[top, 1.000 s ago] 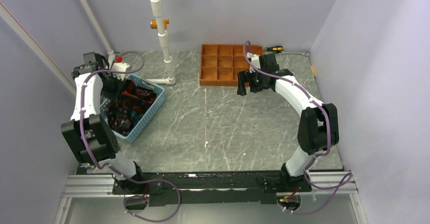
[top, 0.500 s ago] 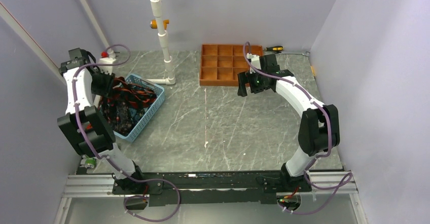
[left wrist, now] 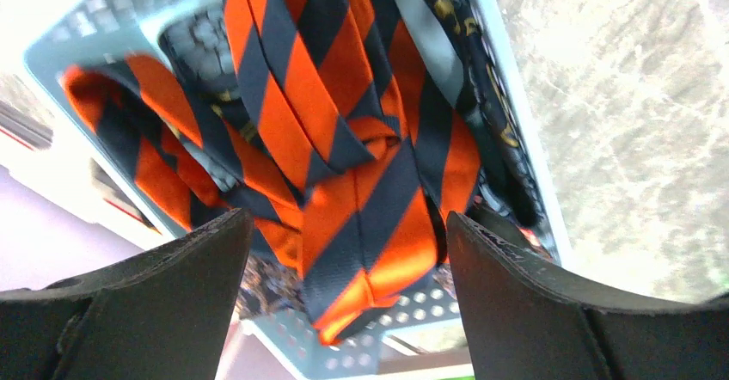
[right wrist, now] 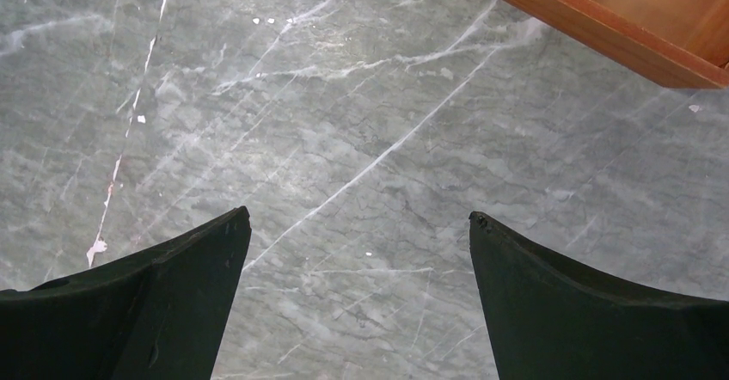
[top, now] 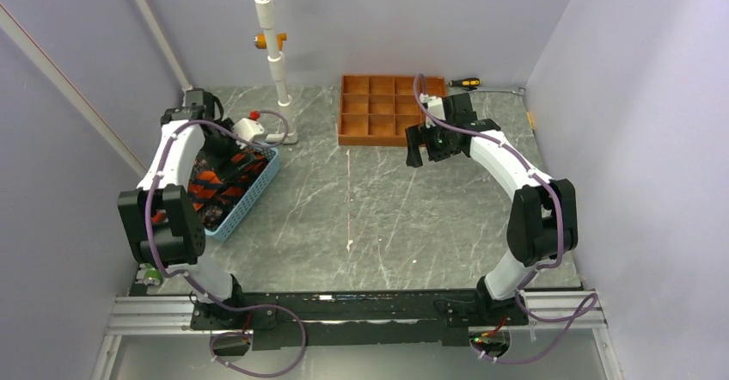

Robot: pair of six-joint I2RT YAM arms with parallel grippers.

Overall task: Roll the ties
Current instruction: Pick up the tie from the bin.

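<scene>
The ties [left wrist: 327, 96] lie heaped in the blue basket [top: 260, 180] at the left of the table [top: 387, 217] — the striped one uppermost. The left gripper [left wrist: 346, 221] hangs spread above them, empty; the right gripper [right wrist: 357, 217] gapes beside the tray [right wrist: 593, 32].

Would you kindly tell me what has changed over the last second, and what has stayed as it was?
The left arm swung out toward the left wall, then back to the right. The left gripper now hangs open over the striped tie in the blue basket, and no grasp is visible. The right gripper, open over the table beside the tray, and the basket stayed put.
</scene>
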